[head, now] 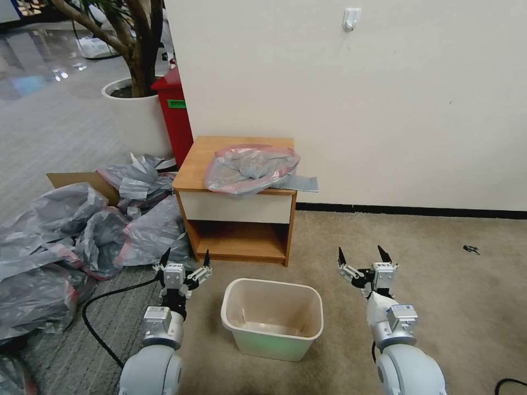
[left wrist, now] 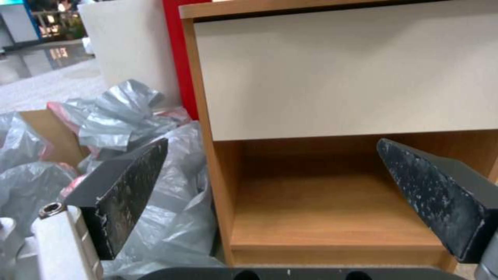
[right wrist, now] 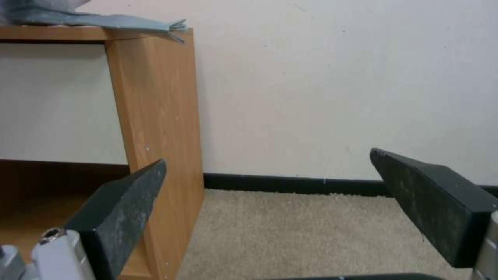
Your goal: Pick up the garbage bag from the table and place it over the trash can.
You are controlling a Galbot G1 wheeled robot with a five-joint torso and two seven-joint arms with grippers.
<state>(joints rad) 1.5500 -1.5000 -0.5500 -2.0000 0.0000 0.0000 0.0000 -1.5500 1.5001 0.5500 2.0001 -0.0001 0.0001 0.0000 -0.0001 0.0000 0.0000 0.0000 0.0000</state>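
Note:
The garbage bag (head: 250,167), grey and translucent with a pink-red rim band, lies crumpled on top of the table (head: 197,164), a wooden nightstand with a white drawer front; a grey edge of the garbage bag (right wrist: 93,19) hangs over the top's corner. The beige trash can (head: 273,318) stands empty on the carpet in front of the nightstand. My left gripper (head: 185,260) is open, low beside the bin, facing the nightstand's shelf (left wrist: 332,210). On the bin's other side my right gripper (head: 362,255) is open too, with nothing held.
A heap of grey plastic bags (head: 82,241) and a cardboard piece lie on the floor left of the nightstand. A red cabinet (head: 174,112) and a big white plant pot (head: 137,118) stand behind. A black cable (head: 96,318) runs by my left arm. A white wall backs the nightstand.

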